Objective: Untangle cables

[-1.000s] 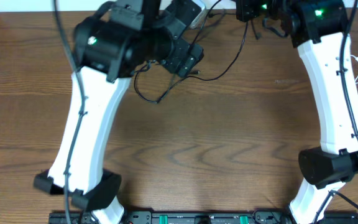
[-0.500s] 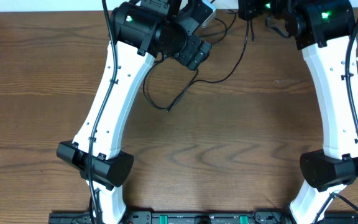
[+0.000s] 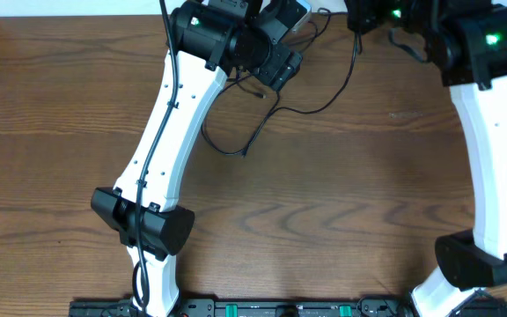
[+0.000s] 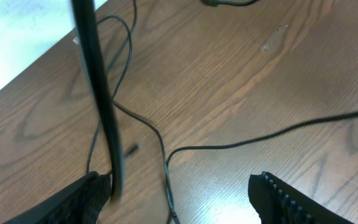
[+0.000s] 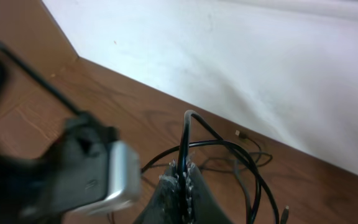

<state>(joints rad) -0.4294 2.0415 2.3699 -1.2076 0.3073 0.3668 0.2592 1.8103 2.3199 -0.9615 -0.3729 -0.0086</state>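
Your left arm (image 3: 170, 123) is moving closer to the wooden worktop's (image 3: 341, 211) far edge, left gripper (image 4: 179, 202) open above the thin black cable (image 4: 160, 140). The right gripper (image 5: 182, 179) is clamping one loop, probably as an anchor.

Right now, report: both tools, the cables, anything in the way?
Left tool open, empty. Right tool shut on thin black cable loop. Cable slack lies on wooden table under left tool; arm's thick black wire crosses that view.

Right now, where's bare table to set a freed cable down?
Two patches: the wide middle of the table, between the left arm and right arm, below the black cable loop; and the strip left of the left arm to the table's edge. Crowded: the far edge, where both arms and the cable meet.
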